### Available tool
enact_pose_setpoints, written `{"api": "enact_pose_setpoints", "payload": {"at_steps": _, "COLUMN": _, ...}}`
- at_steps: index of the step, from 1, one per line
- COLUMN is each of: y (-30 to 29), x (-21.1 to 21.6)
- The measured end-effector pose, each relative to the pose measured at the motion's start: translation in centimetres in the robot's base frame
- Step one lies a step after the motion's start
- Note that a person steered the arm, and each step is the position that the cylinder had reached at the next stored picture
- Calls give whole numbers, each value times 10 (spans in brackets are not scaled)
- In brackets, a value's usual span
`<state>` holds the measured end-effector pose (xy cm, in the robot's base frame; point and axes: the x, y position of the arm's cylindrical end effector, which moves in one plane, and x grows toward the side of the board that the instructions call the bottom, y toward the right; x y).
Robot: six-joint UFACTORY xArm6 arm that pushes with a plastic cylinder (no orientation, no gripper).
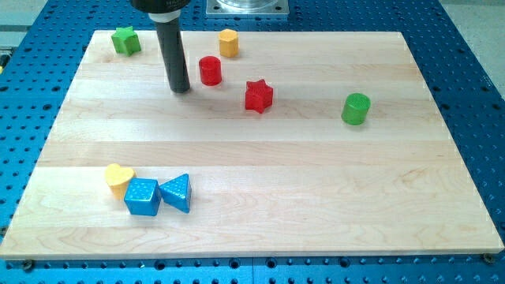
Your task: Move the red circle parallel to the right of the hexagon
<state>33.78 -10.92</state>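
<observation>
The red circle point(210, 70) stands on the wooden board near the view's top, left of centre. The yellow hexagon point(229, 42) stands just above it and slightly to its right, close to the board's top edge. My tip point(181, 87) rests on the board just left of the red circle and slightly below it, with a small gap between them. The dark rod rises from the tip to the view's top edge.
A red star point(258, 95) lies right of and below the red circle. A green cylinder point(356, 108) is at the right, a green star point(125, 39) at the top left. A yellow heart point(119, 177), blue cube point(142, 196) and blue triangle point(177, 192) cluster at bottom left.
</observation>
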Motion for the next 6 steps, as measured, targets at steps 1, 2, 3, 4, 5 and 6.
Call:
{"api": "enact_pose_setpoints", "payload": {"at_steps": 1, "y": 27, "x": -26}}
{"api": "enact_pose_setpoints", "payload": {"at_steps": 2, "y": 42, "x": -34}}
{"api": "enact_pose_setpoints", "payload": {"at_steps": 3, "y": 63, "x": -34}}
{"api": "enact_pose_setpoints", "payload": {"at_steps": 4, "y": 106, "x": -43}}
{"api": "enact_pose_setpoints", "payload": {"at_steps": 5, "y": 156, "x": -68}}
{"api": "enact_pose_setpoints", "payload": {"at_steps": 6, "y": 185, "x": -95}}
